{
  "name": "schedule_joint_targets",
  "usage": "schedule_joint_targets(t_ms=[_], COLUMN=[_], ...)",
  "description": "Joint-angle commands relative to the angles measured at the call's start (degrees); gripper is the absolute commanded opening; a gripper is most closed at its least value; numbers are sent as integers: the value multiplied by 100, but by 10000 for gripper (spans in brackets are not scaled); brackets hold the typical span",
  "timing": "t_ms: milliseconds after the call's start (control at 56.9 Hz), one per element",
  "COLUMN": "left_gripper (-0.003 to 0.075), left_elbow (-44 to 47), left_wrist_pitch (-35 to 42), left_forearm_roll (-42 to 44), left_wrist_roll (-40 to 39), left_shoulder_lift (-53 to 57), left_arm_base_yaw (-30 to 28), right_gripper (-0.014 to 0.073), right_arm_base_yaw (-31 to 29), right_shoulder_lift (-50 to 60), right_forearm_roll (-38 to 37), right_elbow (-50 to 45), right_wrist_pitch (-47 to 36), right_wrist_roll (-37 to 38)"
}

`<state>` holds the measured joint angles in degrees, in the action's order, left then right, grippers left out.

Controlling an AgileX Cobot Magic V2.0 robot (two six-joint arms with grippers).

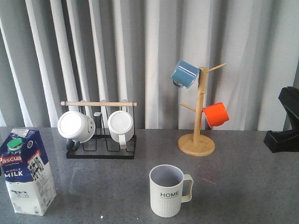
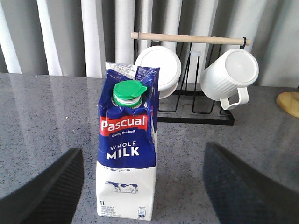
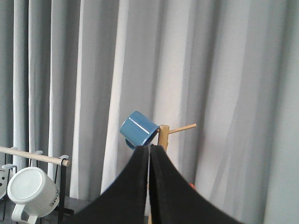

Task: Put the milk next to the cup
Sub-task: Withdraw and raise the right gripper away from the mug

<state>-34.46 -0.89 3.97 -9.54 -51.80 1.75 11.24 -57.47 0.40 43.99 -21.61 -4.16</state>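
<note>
The milk (image 1: 28, 172) is a tall blue-and-white carton with a green cap, standing upright at the front left of the table. In the left wrist view the milk (image 2: 127, 149) stands between my left gripper's two dark fingers (image 2: 46, 191), which are wide apart and do not touch it. My left gripper (image 2: 142, 150) is open. The cup (image 1: 168, 190), a pale ribbed mug lettered "HOME", stands at the front centre, well right of the milk. My right gripper (image 3: 149, 147) is shut and empty, raised and facing the curtain. The right arm (image 1: 286, 123) shows at the far right.
A black wire rack (image 1: 100, 148) with a wooden bar holds two white mugs (image 1: 76, 126) behind the milk. A wooden mug tree (image 1: 198, 116) at the back right carries a blue mug (image 1: 184, 73) and an orange mug (image 1: 216, 114). A grey curtain hangs behind.
</note>
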Motion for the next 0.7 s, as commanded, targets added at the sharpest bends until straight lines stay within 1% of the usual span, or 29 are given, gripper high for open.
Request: schedule_joint_targets(t_ms=[0, 369, 562, 685], left_gripper=[520, 520, 520, 535], left_elbow=[-197, -197, -197, -206], left_wrist_pitch=[461, 461, 666, 1084], left_forearm_roll=[-30, -30, -30, 24], left_wrist_roll=[-7, -7, 0, 482], left_shoulder_lift=[41, 41, 41, 41], left_arm_base_yaw=[34, 34, 34, 34], right_gripper=[-8, -8, -8, -8], right_arm_base_yaw=[-20, -20, -20, -20], right_shoulder_lift=[80, 80, 80, 80], right_forearm_roll=[3, 3, 3, 3], right_elbow=[178, 178, 178, 178], right_wrist_pitch=[-406, -406, -406, -406], right_wrist_roll=[-56, -44, -44, -44])
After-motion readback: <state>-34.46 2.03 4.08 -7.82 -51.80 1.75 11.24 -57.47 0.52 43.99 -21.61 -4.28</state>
